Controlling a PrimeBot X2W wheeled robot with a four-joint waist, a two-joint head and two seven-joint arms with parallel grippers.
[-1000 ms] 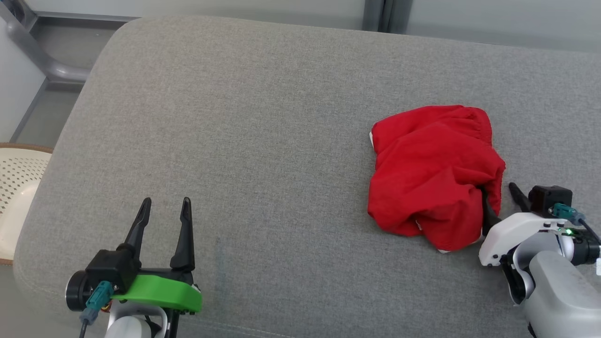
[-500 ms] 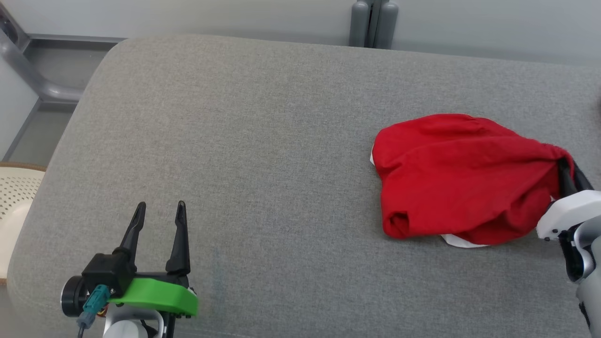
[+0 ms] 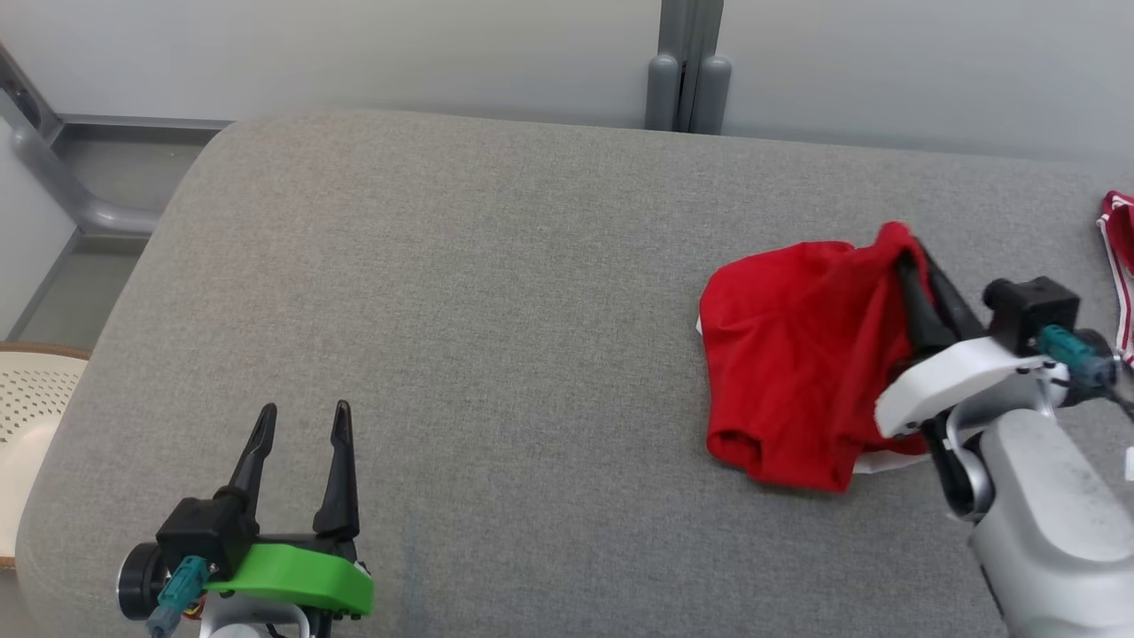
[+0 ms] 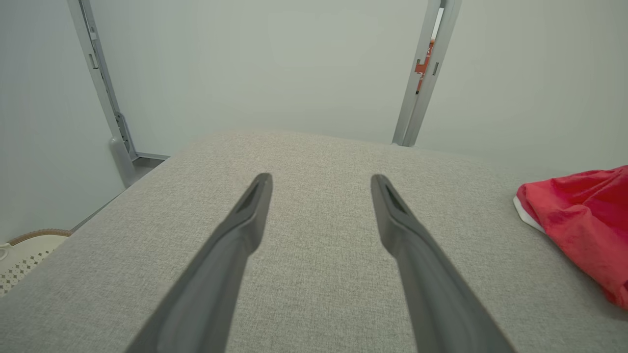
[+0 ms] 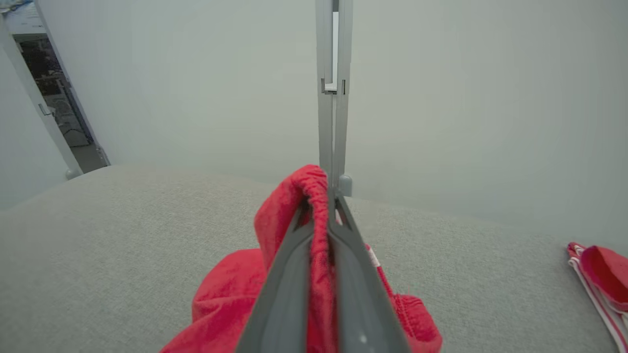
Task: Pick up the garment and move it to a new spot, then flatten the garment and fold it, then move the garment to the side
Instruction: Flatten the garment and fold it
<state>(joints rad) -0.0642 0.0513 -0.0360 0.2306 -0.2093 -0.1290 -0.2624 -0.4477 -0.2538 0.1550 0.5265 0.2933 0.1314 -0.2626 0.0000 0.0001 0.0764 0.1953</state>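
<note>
Since a second ago, our right gripper [image 3: 912, 252] has clamped the elastic waistband of the red shorts [image 3: 797, 354], raising it. At seven o'clock, our left gripper [image 3: 299, 421] waits wide and empty. The shorts lie at three o'clock on the grey cushion [image 3: 496, 310]. We judge them light and limp, best held by that band.
</note>
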